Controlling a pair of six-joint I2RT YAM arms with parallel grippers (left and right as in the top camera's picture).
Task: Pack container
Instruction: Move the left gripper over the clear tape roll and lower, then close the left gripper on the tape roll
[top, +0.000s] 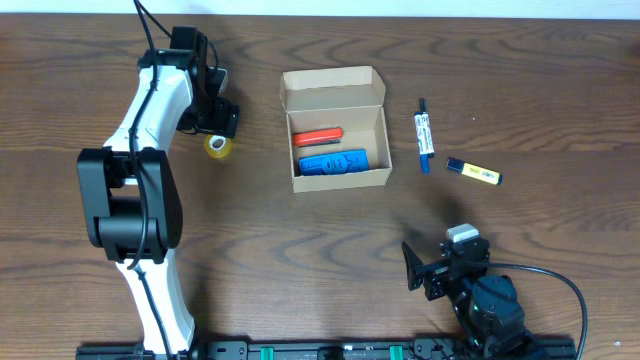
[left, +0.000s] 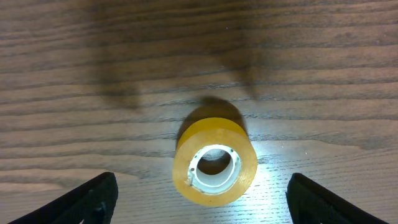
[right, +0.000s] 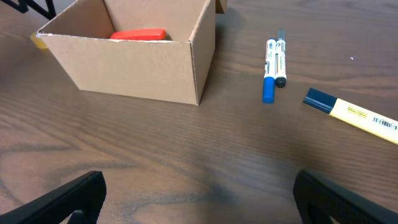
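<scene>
The tan cardboard box (top: 336, 128) stands open at the table's middle, with an orange item (top: 318, 136) and a blue item (top: 333, 162) inside. It also shows in the right wrist view (right: 134, 59), where only the orange item (right: 138, 35) is visible inside it. A yellow tape roll (top: 218, 146) lies left of the box. My left gripper (top: 216, 122) is open just above the roll (left: 214, 163), fingers (left: 202, 202) wide on either side. A blue-capped white pen (top: 424, 135) and a yellow marker (top: 473, 172) lie right of the box. My right gripper (top: 430, 272) is open and empty near the front edge.
The white pen (right: 270, 62) and a black pen (right: 281, 59) lie together, with the yellow marker (right: 354, 113) to their right. Bare wooden table (top: 300, 260) lies between the box and the right arm.
</scene>
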